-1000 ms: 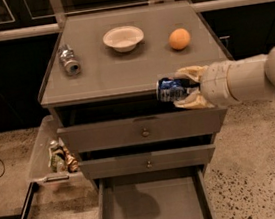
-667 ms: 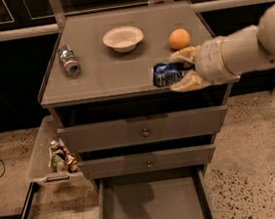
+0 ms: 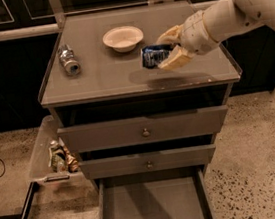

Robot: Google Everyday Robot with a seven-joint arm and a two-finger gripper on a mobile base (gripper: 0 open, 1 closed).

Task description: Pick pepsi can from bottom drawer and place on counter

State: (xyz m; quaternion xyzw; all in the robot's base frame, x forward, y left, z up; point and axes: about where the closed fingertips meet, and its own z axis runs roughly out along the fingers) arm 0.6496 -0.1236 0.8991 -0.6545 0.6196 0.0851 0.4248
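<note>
one small dark blue pepsi can [image 3: 153, 56] lies sideways in my cream two-finger gripper [image 3: 166, 48], jaws clamped on it, held over the smooth grey-brown counter [image 3: 108, 77] just right of a round white bowl [image 3: 123, 37]. the grey-brown bottom drawer [image 3: 152, 205] stands pulled out nearest me; a silver-grey can [image 3: 69, 60] lies on the counter's left.

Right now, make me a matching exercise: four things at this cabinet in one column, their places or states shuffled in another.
1 pepsi can
2 silver can
3 white bowl
4 bottom drawer

A pulled open
B lying on its side, left on the counter
C held in the pincer over the counter, right
D upright on the counter, back middle

Pairs: 1-C, 2-B, 3-D, 4-A
</note>
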